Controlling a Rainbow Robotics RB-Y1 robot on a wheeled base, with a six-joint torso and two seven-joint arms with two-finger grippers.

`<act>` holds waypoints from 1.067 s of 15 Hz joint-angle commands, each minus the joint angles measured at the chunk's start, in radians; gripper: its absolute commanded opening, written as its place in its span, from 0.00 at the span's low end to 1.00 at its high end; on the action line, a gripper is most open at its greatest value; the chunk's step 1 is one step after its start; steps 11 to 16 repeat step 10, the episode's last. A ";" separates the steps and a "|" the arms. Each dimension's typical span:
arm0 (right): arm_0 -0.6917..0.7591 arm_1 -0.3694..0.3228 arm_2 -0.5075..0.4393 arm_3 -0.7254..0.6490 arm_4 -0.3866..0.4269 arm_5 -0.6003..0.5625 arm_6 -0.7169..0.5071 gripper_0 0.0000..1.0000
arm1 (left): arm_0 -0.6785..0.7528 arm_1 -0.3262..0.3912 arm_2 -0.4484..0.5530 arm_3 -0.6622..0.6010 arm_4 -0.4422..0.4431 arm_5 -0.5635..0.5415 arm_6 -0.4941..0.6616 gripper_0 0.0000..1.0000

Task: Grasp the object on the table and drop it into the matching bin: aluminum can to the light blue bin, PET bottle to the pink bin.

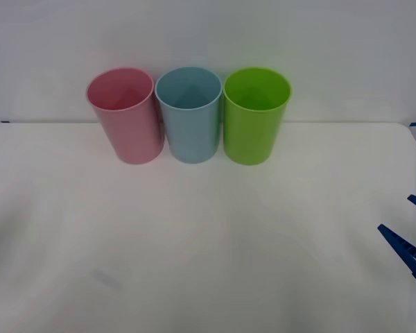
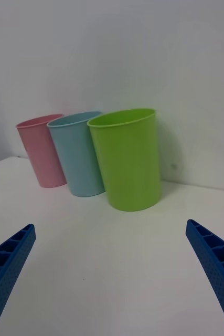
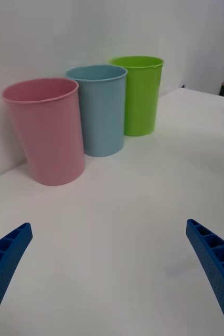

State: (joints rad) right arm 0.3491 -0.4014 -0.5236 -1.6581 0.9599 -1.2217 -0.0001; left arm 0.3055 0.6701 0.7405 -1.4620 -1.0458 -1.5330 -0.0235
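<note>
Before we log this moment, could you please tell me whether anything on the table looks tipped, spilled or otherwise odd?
Nothing stands out. The pink bin, light blue bin and lime green bin stand upright in a row at the back of the white table. The right pincer is open at the table's right edge; the left pincer is open too.

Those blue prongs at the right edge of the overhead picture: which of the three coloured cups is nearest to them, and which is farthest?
From the right gripper, at the table's right edge in the front view:
1. The lime green bin, at the right end of the row, is nearest.
2. The light blue bin, in the middle, comes next.
3. The pink bin, at the left end, is farthest.
</note>
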 commanded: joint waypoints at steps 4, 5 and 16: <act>0.000 0.000 0.000 0.000 0.000 0.000 0.000 1.00 | 0.020 0.000 -0.059 0.002 0.026 -0.001 0.000 1.00; 0.000 0.000 0.000 0.000 0.000 0.000 0.000 1.00 | 0.021 0.000 -0.075 0.000 0.027 0.001 0.000 1.00; 0.000 0.000 0.000 0.000 0.000 0.000 0.000 1.00 | 0.020 0.000 -0.084 0.000 0.027 0.001 0.000 1.00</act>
